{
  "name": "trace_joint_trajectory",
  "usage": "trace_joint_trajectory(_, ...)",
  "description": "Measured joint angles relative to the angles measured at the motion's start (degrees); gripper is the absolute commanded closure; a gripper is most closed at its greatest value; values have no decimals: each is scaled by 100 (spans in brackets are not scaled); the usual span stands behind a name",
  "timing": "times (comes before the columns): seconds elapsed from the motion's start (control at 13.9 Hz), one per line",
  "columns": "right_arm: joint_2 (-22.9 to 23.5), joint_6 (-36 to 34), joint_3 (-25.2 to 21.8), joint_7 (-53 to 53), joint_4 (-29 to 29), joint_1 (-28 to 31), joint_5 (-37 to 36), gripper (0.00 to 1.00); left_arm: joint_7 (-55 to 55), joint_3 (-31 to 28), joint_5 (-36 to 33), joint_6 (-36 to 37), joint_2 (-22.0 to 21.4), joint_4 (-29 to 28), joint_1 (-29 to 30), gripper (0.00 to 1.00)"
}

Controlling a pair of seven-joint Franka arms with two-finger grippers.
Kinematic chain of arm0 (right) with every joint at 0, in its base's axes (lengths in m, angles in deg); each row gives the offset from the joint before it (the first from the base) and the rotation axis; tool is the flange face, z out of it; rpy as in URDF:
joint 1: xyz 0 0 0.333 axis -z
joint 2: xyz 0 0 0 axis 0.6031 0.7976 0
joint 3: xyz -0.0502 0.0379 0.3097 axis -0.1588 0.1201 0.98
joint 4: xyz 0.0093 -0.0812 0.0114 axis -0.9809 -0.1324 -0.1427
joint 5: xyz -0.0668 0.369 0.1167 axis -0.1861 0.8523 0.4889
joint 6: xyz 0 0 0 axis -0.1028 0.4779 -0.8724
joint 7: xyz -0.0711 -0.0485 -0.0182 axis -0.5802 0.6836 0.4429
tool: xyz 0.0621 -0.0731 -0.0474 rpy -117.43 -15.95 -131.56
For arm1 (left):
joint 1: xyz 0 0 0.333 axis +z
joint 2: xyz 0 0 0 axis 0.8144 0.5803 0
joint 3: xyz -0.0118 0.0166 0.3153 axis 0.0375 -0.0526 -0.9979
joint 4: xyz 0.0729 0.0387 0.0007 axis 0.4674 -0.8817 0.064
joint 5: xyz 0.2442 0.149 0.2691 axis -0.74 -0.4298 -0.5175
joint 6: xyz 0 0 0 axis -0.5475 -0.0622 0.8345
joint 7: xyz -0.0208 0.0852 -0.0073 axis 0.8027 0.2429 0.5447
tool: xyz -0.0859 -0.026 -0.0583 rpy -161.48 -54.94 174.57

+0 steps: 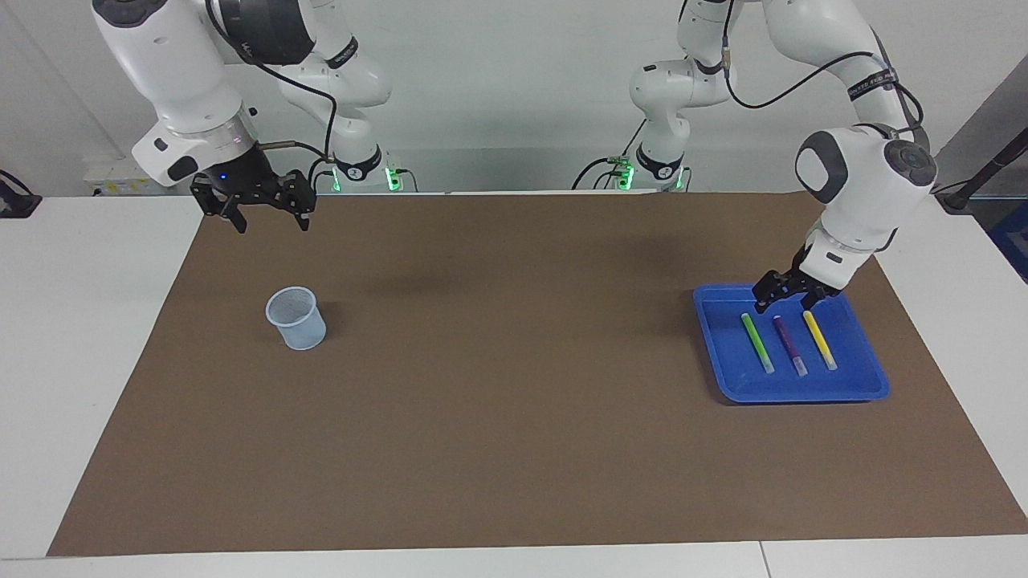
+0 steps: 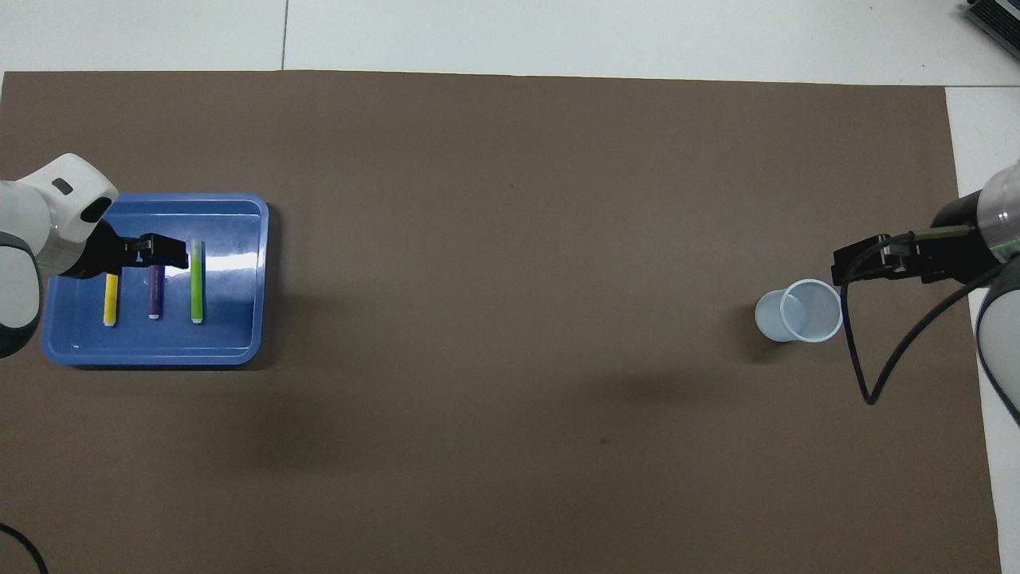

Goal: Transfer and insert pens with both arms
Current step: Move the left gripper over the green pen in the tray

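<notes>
Three pens lie side by side in the blue tray (image 1: pixel 871 377) at the left arm's end of the table: green (image 1: pixel 757 343), purple (image 1: pixel 789 345) and yellow (image 1: pixel 820 340). From overhead the green pen (image 2: pixel 196 281), purple pen (image 2: pixel 154 295) and yellow pen (image 2: pixel 110 299) show in the tray (image 2: pixel 151 357). My left gripper (image 1: pixel 783 303) hangs open, low over the tray above the purple pen, holding nothing; overhead, the left gripper (image 2: pixel 171 251) covers that pen's end. My right gripper (image 1: pixel 273 221) waits open and empty in the air near the cup, as the right gripper (image 2: pixel 857 267) also shows overhead.
A pale translucent cup (image 1: pixel 297 319) stands upright on the brown mat (image 1: pixel 514 417) toward the right arm's end; overhead, the cup (image 2: pixel 801 311) shows its open mouth. A black cable (image 2: pixel 865 375) loops down from the right wrist.
</notes>
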Motion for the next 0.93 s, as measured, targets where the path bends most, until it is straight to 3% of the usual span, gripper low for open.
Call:
trace_joint_trajectory(0.43, 0, 0, 0, 0, 0, 0, 0, 0, -8, -3, 0, -902, 813, -4, 85, 1)
trace_joint_trajectory(0.93, 0, 0, 0, 0, 0, 0, 0, 0, -9, 12, 0, -1189, 1056, -38, 88, 5)
